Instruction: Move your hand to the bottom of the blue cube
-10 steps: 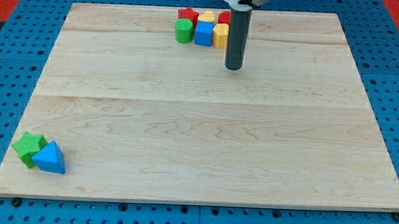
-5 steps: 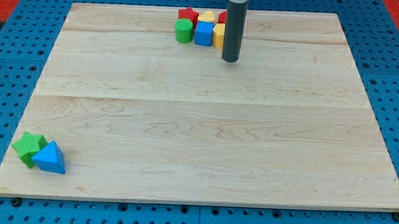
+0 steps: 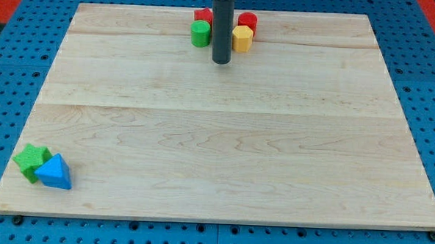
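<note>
The rod stands upright near the view's top centre of the wooden board (image 3: pixel 224 137), and my tip (image 3: pixel 221 62) rests on the board surface just toward the view's bottom of the block cluster. The rod carries no jaws, so there is nothing to report as apart, together or clamped; it is a plain dark cylinder touching nothing that can be made out at its lower end. The blue cube, the task's thing, cannot be seen in this view: the rod's shaft covers the spot between the green cylinder (image 3: pixel 200 34) and the yellow block (image 3: pixel 241 39), so whether the cube sits behind the shaft cannot be told. The green cylinder lies just beside the rod on the view's left, and the yellow block, apparently hexagonal, lies just beside it on the view's right; whether either touches the rod cannot be told. A red block (image 3: pixel 202 15), shape unclear, shows above the green cylinder, partly hidden by the rod, and a red cylinder (image 3: pixel 247 22) sits above the yellow block, touching or nearly touching it. Well apart from this cluster, at the view's bottom left corner of the board, a green star-shaped block (image 3: pixel 30 160) and a blue triangular block (image 3: pixel 54 172) lie touching each other, the blue one to the view's right and slightly lower
</note>
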### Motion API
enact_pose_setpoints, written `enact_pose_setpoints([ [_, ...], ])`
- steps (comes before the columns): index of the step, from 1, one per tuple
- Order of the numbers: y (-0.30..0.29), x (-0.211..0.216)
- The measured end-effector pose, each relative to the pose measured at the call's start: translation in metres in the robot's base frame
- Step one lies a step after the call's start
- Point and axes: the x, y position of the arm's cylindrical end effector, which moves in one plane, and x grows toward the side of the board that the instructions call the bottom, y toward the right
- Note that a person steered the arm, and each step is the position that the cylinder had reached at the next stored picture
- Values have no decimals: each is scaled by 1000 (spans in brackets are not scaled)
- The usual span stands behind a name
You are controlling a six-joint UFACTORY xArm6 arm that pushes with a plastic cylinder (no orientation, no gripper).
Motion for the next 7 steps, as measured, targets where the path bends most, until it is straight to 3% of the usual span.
enact_pose_setpoints([
  [7,17,-21],
])
